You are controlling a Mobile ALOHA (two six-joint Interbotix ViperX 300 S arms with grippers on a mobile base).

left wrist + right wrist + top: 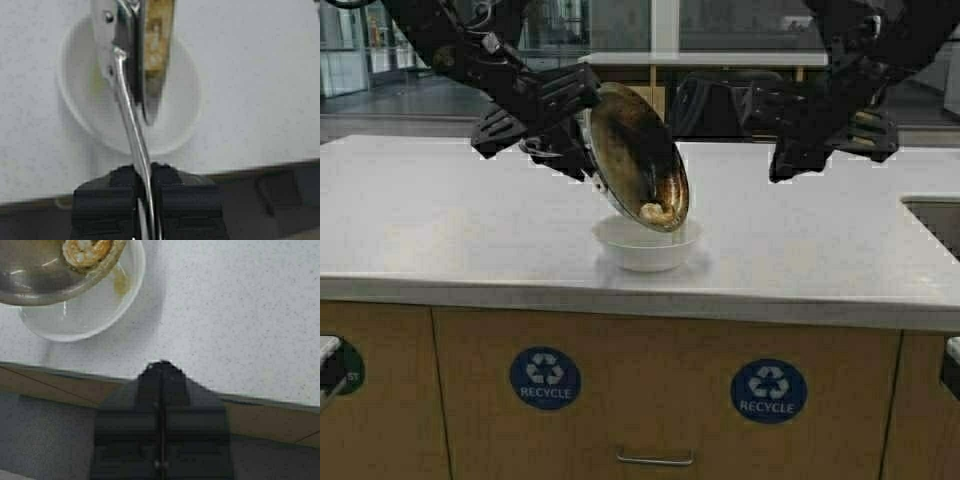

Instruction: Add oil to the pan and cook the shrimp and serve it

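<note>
My left gripper is shut on the pan's thin silver handle and holds the pan tipped steeply over a white bowl on the counter. The shrimp lies at the pan's low rim, just above the bowl. In the right wrist view the shrimp sits at the pan's edge, and a streak of yellow oil shows inside the bowl. My right gripper is shut and empty, raised to the right of the bowl. The oil jug is out of view.
The white counter has a front edge close below the bowl. A sink edge shows at the far right. Wooden cabinets with recycle labels stand under the counter.
</note>
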